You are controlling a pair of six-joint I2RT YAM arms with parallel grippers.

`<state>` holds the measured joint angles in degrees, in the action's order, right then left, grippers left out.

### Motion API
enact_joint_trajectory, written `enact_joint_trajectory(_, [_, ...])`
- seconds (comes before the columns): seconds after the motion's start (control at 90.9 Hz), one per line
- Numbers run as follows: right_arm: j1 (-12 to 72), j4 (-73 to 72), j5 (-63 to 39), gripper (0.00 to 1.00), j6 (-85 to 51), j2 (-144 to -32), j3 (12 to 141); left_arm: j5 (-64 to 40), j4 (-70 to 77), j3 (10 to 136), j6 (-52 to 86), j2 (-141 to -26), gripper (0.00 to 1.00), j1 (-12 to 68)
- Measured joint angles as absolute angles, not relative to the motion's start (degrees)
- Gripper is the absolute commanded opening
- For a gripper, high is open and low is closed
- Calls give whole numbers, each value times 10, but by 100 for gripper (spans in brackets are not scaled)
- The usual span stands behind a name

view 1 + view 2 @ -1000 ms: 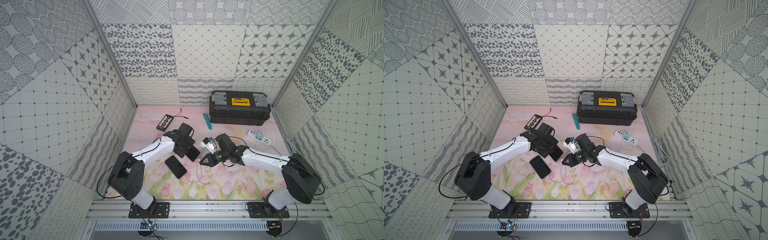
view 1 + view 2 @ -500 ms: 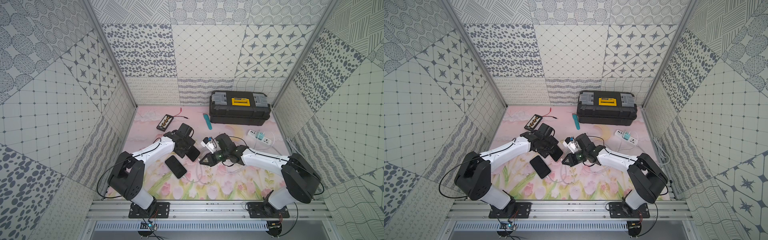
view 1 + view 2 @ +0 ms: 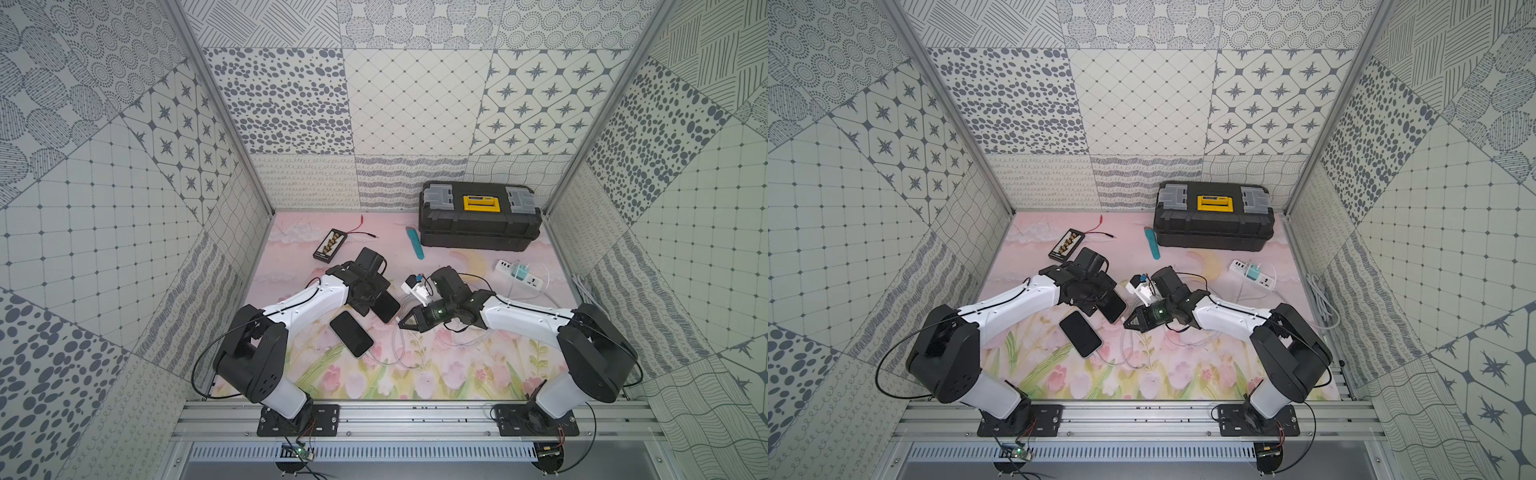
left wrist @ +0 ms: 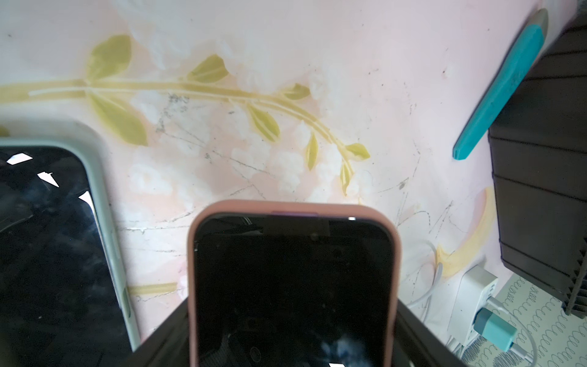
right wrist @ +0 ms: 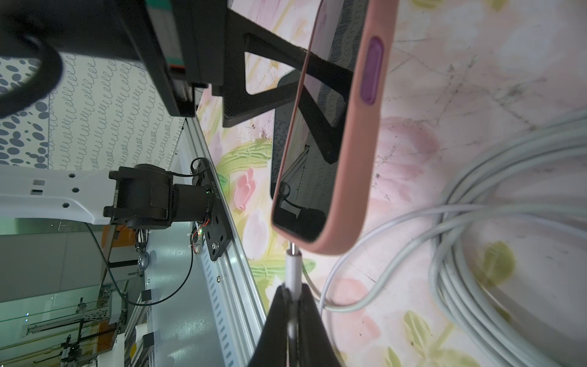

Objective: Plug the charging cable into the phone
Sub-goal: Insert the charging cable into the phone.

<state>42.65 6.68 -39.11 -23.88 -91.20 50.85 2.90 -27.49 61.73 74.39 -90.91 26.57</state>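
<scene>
1. The landmark phone [image 3: 351, 334], a black-glass slab in a pale grey-green case, lies flat on the floral printed mat [image 3: 316, 266]. Every place below is given from it.
2. The pink-cased phone [image 5: 346, 159] is just beside the landmark phone, on the side toward the black plastic toolbox [image 3: 480, 224] with the yellow handle. It has glossy dark glass in a matte, round-cornered silicone shell, and it appears raised clear of the mat.
3. The left gripper [image 3: 374, 302] is clamped across this phone's width, with its black fingers set wide on the two long sides. I judge that this leaves the port end free and braces the phone against the push of insertion.
4. Near the landmark phone, on its right-arm side, the right gripper [image 5: 290, 305] is pinched tight on the white cable plug [image 5: 293, 267]. The plug is a thin, smooth sleeve ending in a short metal tip. Gripping close behind the tip probably keeps the limp lead from buckling.
5. In the right wrist view, the metal tip meets the bottom edge of the pink case, in line with the phone's long axis. Whether it has entered the port cannot be made out, so I judge that insertion is the step in hand.
6. The rest of the pale grey cable [image 5: 476, 254] lies in loose coils on the mat near the landmark phone. It looks slack enough not to drag on the plug.
</scene>
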Motion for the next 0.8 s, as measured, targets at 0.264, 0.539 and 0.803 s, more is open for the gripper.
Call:
enact_joint_trajectory(0.264, [423, 69, -394, 0, -239, -924, 517, 39, -271, 617, 742, -911, 0, 266])
enact_joint_trajectory(0.539, [418, 77, -394, 0, -239, -932, 524, 44, -263, 617, 742, -920, 0, 267])
enact_joint_trajectory(0.803, [410, 79, -399, 0, -238, -933, 526, 44, -254, 619, 742, -920, 0, 267])
